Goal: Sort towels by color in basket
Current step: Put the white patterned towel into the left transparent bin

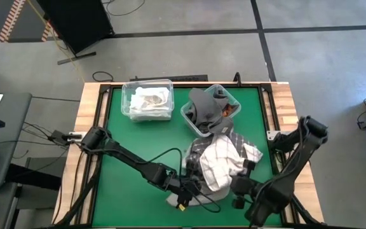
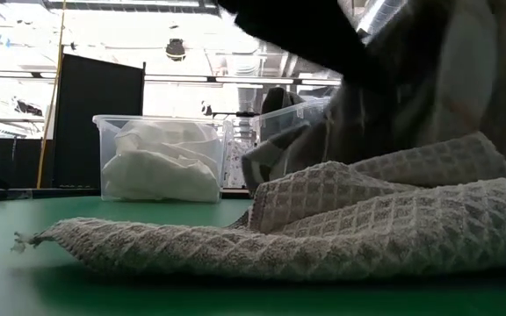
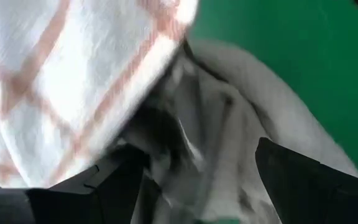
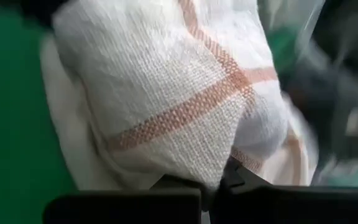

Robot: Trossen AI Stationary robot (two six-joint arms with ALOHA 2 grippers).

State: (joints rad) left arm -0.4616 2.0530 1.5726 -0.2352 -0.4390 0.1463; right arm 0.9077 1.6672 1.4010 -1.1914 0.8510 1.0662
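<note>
A pile of towels (image 1: 224,159) lies on the green table (image 1: 132,140) at the near right. On top is a white checked towel (image 1: 221,164), also seen in the right wrist view (image 4: 179,93), with my right gripper (image 1: 235,183) shut on it. Under it a light grey waffle towel (image 2: 323,230) spreads flat toward the near edge. My left gripper (image 1: 190,188) is open at the pile's near left. Its fingers (image 3: 303,180) stand on either side of grey cloth (image 3: 216,143). The checked towel (image 3: 61,81) hangs just beyond. My left gripper has grey cloth between its open fingers, and I cannot tell whether they touch it. My right gripper pinches a bunched fold of the checked towel (image 4: 219,167) between its two fingers, slanting down from the table's near right. The towel bulges beyond the fingers, and its rest drapes over the pile.
A clear bin (image 1: 147,100) holding white towels stands at the far middle. A second clear bin (image 1: 210,109) to its right holds dark grey cloth, with a bit of orange at its rim. Bare green table lies at the left and in the middle.
</note>
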